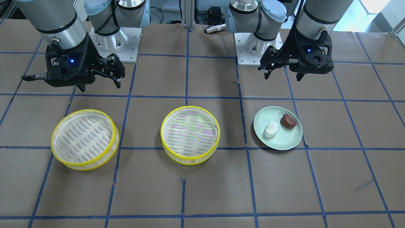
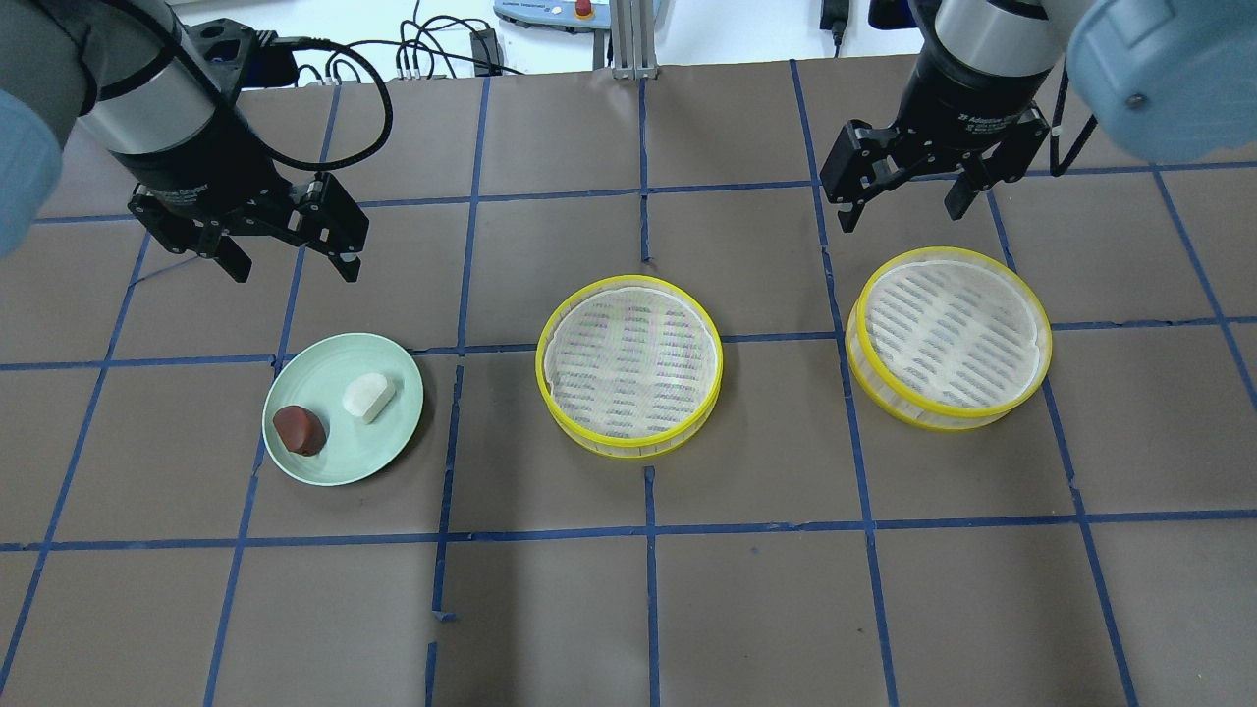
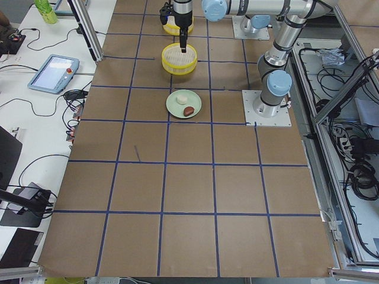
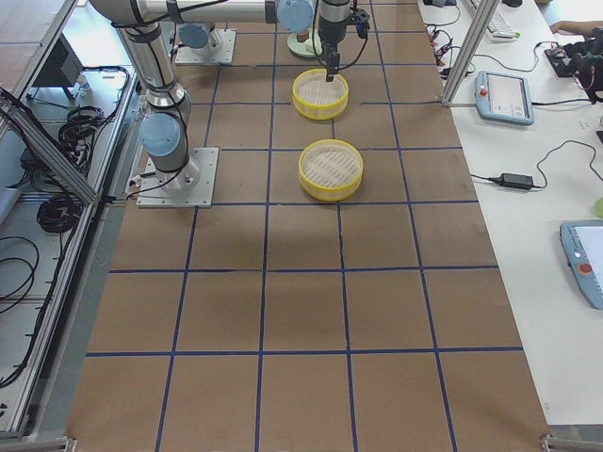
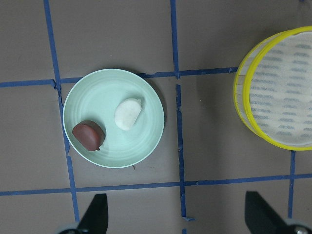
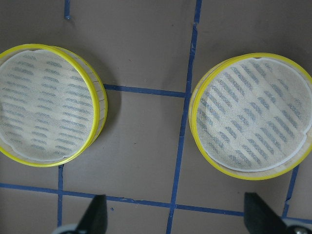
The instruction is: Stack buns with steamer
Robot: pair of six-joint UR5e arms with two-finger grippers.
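A pale green plate [image 2: 388,439] holds a white bun [image 2: 368,397] and a reddish-brown bun [image 2: 300,430]; they also show in the left wrist view as white bun [image 5: 127,114] and brown bun [image 5: 88,135]. Two yellow-rimmed steamer trays lie on the table: a middle one [image 2: 628,365] and a right one [image 2: 949,334]. My left gripper [image 2: 292,263] is open and empty, hovering behind the plate. My right gripper [image 2: 903,211] is open and empty, hovering behind the right steamer tray.
The table is covered in brown paper with a blue tape grid [image 2: 648,530]. The arm bases [image 1: 110,44] stand at the robot's side of the table. Tablets and cables lie on side benches beyond the table edges [image 3: 53,72].
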